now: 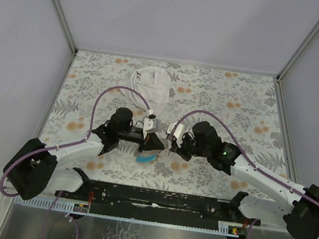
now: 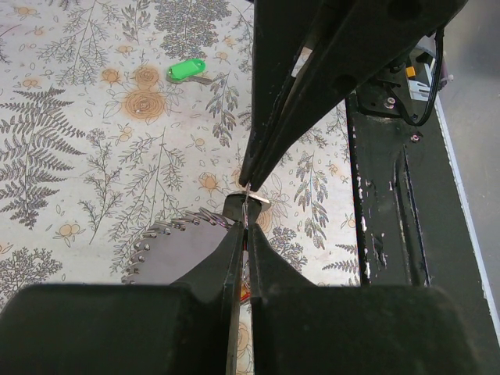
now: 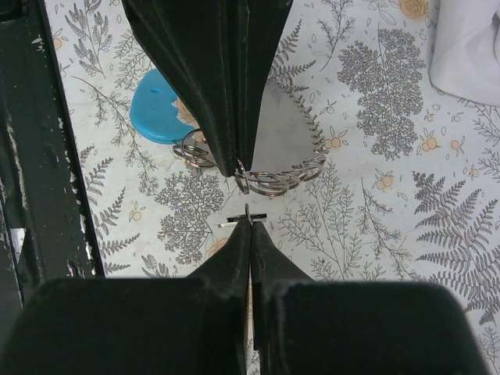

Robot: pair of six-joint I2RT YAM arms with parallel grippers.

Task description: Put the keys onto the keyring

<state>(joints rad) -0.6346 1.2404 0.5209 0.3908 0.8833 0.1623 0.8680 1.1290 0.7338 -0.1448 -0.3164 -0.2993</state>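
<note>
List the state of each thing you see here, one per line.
Left end effector: shut on the keyring.
Right end effector: shut on what looks like a key, head hidden.
Keyring: gripped at its metal ring.
Green key: lying loose on the table, off the ring.
Cloth: crumpled, untouched.

The tablecloth (image 1: 245,102) is showing grey ferns and orange blossoms on white, while a green-headed key (image 2: 186,70), a light-blue tag (image 3: 158,116), a silver keyring (image 3: 273,181) and a white cloth (image 1: 152,84) are standing out against it.
</note>
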